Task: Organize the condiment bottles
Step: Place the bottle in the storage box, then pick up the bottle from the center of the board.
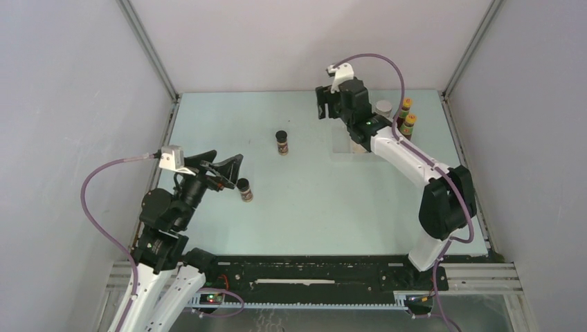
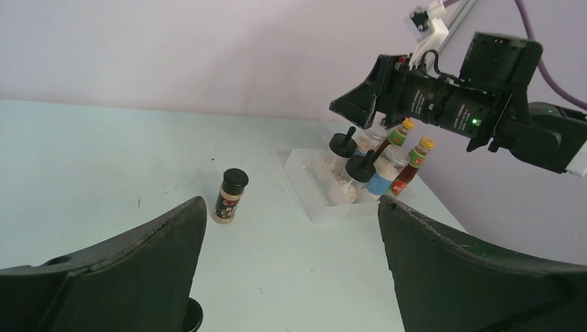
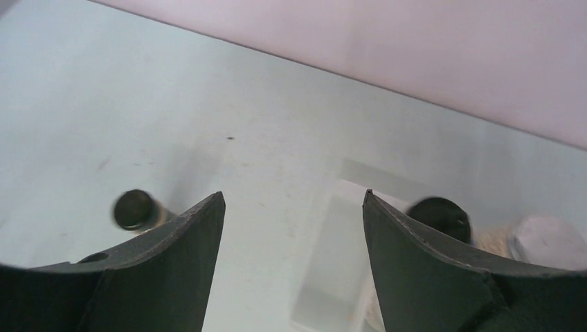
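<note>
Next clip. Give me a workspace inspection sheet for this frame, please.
Surface: pale green table, a few small dark specks.
Job's things: two tiny jars loose on the table, far dark jar and near dark jar; black-lidded jars, blue-labelled jars and red sauce bottles grouped at the clear tray.
Clutter: nothing seen.
Grippers: left gripper open, empty; right gripper open, empty, hovering by the tray.
Cables: purple cables looped off both arms.
Surroundings: plain walls, metal frame.

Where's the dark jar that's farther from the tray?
Top view: the dark jar stands near-left on the table, just right of the open left gripper, not held; the other dark jar is farther back, mid-table.
</note>
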Robot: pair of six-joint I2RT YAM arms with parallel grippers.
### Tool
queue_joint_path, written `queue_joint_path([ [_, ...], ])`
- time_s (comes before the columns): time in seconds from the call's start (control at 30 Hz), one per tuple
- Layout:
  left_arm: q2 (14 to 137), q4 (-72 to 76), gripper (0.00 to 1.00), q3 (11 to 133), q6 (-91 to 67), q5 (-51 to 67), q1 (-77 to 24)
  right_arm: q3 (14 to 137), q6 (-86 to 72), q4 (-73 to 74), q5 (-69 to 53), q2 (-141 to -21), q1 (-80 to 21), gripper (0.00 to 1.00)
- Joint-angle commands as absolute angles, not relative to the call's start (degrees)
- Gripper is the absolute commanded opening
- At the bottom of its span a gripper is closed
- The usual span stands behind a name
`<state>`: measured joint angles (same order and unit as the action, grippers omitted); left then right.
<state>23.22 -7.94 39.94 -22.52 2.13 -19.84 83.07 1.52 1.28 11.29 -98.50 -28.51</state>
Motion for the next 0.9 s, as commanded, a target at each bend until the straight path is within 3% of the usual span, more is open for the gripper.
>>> queue_joint_path([
  [0.0,22.59,-8.61,0.98,38.27,-22.55,1.23,-19.6,88.06,3.89,4.71,6.4,-101.8,-32.15,0.81],
  [0.87,21.73,-10.11,0.98,37.09,-20.83,0.18,-19.6,101.42,3.73,8.16,0.61,-118.75,-43.09,0.81],
])
